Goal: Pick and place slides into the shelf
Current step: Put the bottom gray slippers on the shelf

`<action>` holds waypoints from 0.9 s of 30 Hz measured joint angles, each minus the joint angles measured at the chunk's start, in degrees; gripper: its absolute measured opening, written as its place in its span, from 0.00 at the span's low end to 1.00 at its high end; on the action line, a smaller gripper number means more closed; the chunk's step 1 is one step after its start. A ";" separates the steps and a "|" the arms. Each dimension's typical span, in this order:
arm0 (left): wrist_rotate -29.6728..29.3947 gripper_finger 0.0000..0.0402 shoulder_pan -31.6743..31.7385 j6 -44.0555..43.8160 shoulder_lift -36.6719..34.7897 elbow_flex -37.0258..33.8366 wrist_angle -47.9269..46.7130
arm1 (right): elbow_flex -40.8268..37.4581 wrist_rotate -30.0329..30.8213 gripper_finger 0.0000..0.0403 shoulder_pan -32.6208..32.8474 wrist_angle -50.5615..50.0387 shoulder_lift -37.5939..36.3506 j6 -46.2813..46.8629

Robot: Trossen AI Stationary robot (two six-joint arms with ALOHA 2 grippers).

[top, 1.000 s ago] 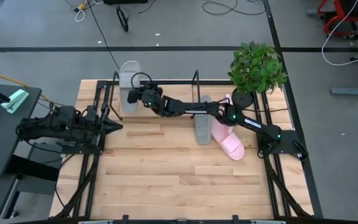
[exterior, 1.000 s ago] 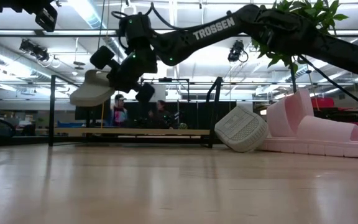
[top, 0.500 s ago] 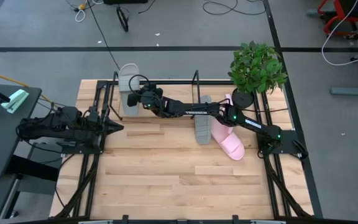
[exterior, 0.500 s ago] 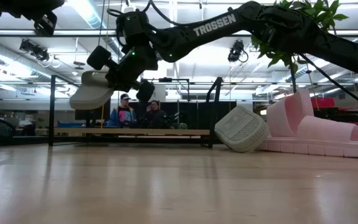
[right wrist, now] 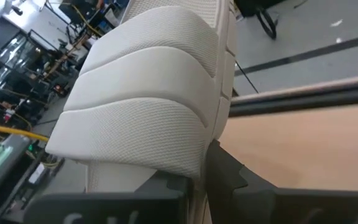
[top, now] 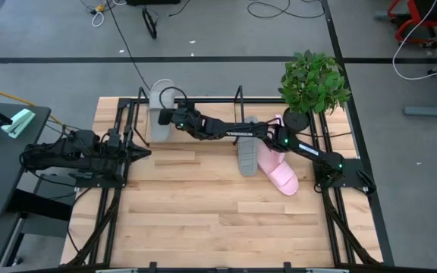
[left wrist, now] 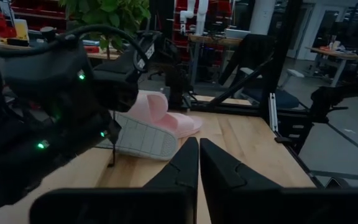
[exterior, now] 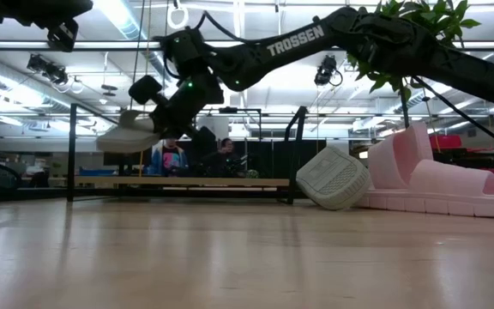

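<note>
We keep the left gripper (top: 144, 152) pinched together with nothing in it at the table's left edge. The right gripper (top: 171, 117) clamps a grey slide (top: 160, 110) above the shelf (top: 240, 99) near the far-left corner, lifted so it clears the wire. The other grey slide (top: 247, 155), pink slides (top: 279, 171) and plant (top: 314, 82) crowd the far-right corner.

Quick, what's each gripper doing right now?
Left gripper: jaws shut, holding nothing, parked at the table's left side.
Right gripper: shut on a grey slide, carried above the shelf.
</note>
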 joint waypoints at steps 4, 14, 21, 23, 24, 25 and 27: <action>-0.01 0.06 0.00 -0.08 0.00 0.00 0.00 | 0.00 -1.37 0.07 -0.57 -0.44 0.00 1.00; -0.02 0.03 0.00 -0.23 0.00 0.00 -0.02 | 0.00 -2.69 0.07 -0.52 -1.84 0.04 0.48; -0.01 0.06 0.02 -0.13 0.00 0.00 -0.03 | 0.00 -1.85 0.07 -0.01 -1.39 0.04 -1.75; -0.01 0.07 0.02 -0.13 0.00 0.00 -0.04 | 0.00 -1.86 0.07 0.01 -0.86 0.04 -1.81; -0.01 0.07 0.02 -0.13 0.00 0.00 -0.04 | 0.00 -1.82 0.07 0.01 -0.81 0.04 -1.76; -0.02 0.07 0.02 -0.13 0.00 0.00 -0.04 | 0.00 -1.82 0.07 -0.01 -0.78 0.04 -1.75; -0.02 0.06 0.02 -0.13 0.00 0.00 -0.04 | 0.00 -1.86 0.07 0.07 -1.20 0.04 -1.79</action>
